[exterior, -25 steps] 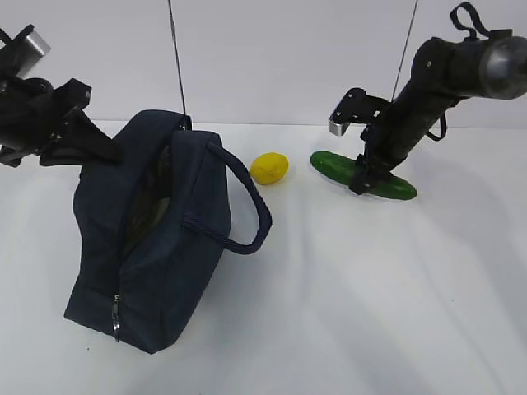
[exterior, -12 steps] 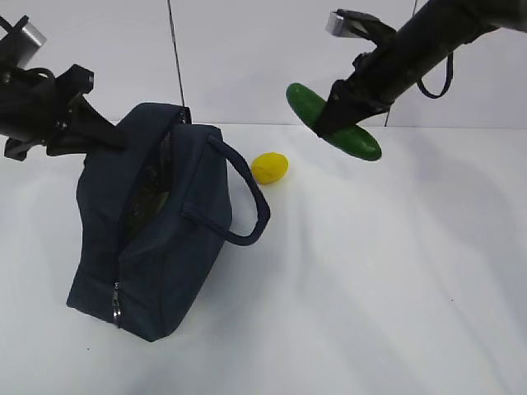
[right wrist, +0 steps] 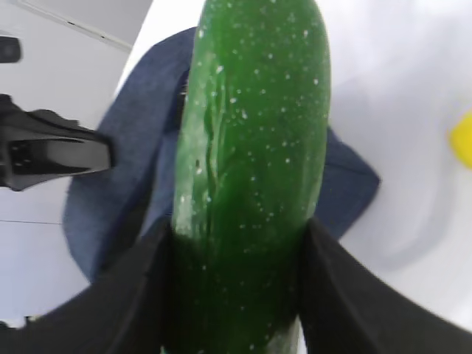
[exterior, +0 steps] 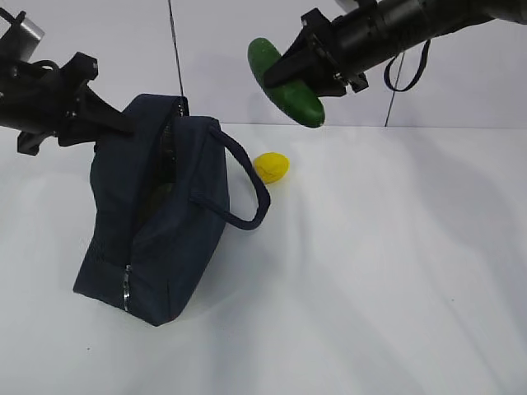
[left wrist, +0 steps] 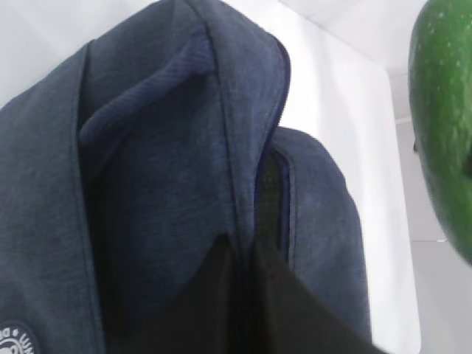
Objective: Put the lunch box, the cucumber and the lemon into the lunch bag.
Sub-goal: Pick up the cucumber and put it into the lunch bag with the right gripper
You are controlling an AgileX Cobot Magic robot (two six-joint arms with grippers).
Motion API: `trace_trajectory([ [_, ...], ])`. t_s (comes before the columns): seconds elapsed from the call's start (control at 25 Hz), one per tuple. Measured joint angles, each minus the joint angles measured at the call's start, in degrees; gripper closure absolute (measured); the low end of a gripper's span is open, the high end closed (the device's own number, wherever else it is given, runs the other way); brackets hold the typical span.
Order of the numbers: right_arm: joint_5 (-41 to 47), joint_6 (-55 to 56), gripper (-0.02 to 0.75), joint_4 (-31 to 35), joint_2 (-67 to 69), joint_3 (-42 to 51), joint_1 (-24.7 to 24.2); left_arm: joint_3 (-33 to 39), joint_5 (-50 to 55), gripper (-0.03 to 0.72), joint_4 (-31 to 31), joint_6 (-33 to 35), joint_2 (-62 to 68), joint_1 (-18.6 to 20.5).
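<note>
A glossy dark green cucumber, speckled pale, hangs tilted in the air above and right of the navy bag, clamped between the right gripper's jaws. The left gripper, closed, pinches the bag's upper edge; the yellow lemon lies on the white table just beside the bag's handle.

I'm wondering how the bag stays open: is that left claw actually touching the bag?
Touching. In the left wrist view the left gripper's jaws are pinched shut on the lunch bag's fabric edge beside the zipper.
</note>
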Motion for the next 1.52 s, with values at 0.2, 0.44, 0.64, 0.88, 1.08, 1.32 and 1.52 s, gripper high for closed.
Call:
trace_trajectory([
  [0.2, 0.00, 6.24, 0.363, 4.13, 0.00, 0.00, 3.33, 0.00, -0.43, 0.679, -5.53, 2.93, 1.47, 0.03],
  [0.44, 0.00, 11.98, 0.363, 6.98, 0.00, 0.00, 7.08, 0.00, -0.89, 0.679, -6.79, 4.31, 1.69, 0.13],
  [0.64, 0.00, 14.19, 0.364, 7.09, 0.00, 0.00, 8.96, 0.00, -0.99, 0.679, -9.11, 5.00, 1.69, 0.96],
  [0.88, 0.00, 15.52, 0.364, 7.09, 0.00, 0.00, 10.35, 0.07, -1.38, 0.679, -13.00, 6.78, 1.82, 1.34],
  [1.08, 0.00, 15.88, 0.364, 7.09, 0.00, 0.00, 11.20, 0.07, 0.76, 0.679, -15.75, 8.00, 1.82, 1.38],
  [1.32, 0.00, 16.97, 0.364, 2.71, 1.02, 0.00, 11.42, 0.12, 4.49, 0.679, -16.92, 8.27, 1.95, 1.38],
  [1.52, -0.62, 17.55, 0.364, -1.60, 3.27, 0.00, 11.42, 0.21, 6.15, 0.679, -18.45, 8.27, 1.95, 1.38],
])
